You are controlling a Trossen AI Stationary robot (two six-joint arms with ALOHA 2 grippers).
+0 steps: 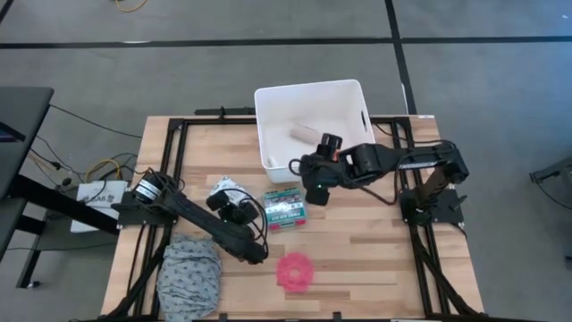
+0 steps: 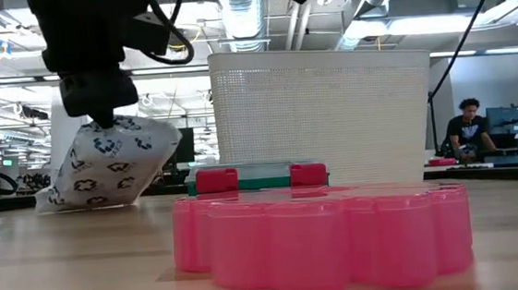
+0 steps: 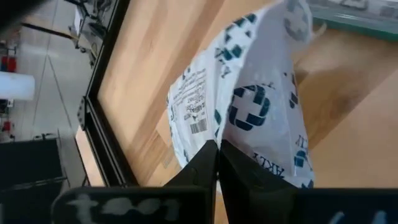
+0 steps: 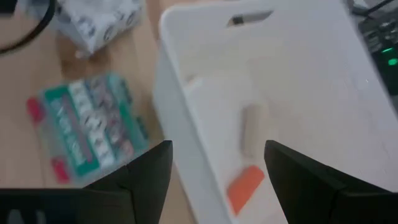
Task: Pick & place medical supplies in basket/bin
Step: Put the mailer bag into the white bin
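**Progress: partly loaded, three items outstanding**

White bin [image 1: 312, 125], upper centre, holds a beige roll [image 4: 251, 129] and orange tube [image 4: 245, 186]. Right gripper [image 4: 217, 168] hovers over its near rim, jaws apart, empty. Left gripper [image 3: 217, 163], centre-left, is clamped on the white packet [image 3: 249, 106]. Green-and-red box [image 1: 286, 207] and pink disc [image 1: 295, 271] remain on the table [image 1: 375, 259]

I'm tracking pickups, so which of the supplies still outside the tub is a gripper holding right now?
The white packet with dark print: the left gripper is pinched shut on its edge. The green-and-red box and pink disc lie untouched on the table.
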